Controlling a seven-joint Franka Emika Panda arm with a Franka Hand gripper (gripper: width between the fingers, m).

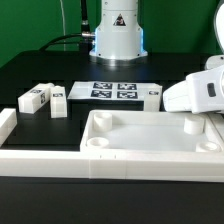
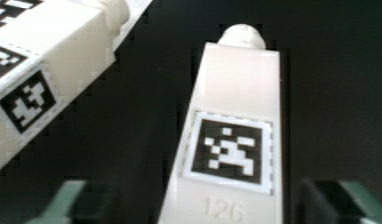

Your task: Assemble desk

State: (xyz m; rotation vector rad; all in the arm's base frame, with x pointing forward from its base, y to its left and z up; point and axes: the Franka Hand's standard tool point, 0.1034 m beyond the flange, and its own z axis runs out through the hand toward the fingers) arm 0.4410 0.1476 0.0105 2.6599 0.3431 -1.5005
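**Exterior view.** The desk top point(image 1: 130, 158) lies on the black counter point(image 1: 40, 70), in front of the marker board point(image 1: 113, 90) on the camera's side. Its tray-like hollow holds nothing, and the round corner socket point(image 1: 97, 143) on the side away from the arm carries no leg. Two loose legs point(image 1: 35, 97) lie to the exterior view's left of the marker board. The arm point(image 1: 197, 95) hangs low on the exterior view's right of the board, and its fingertips are hidden from here.

**Wrist view.** The gripper point(image 2: 200, 205) is open and straddles a tagged leg point(image 2: 232, 110) lying flat. Its dark fingers point(image 2: 72, 203) stand clear of the leg on both sides, so nothing is gripped. A second leg point(image 2: 37, 75) lies close beside it, apart from it.

The step in hand looks like picking up this leg. To do it well, centre the jaws first: the gap looks wider on the second leg's side. Close squarely on the long flat faces, keeping off the neighbour. Grip far enough from the rounded peg end point(image 2: 243, 38) that the end stays free for a socket.
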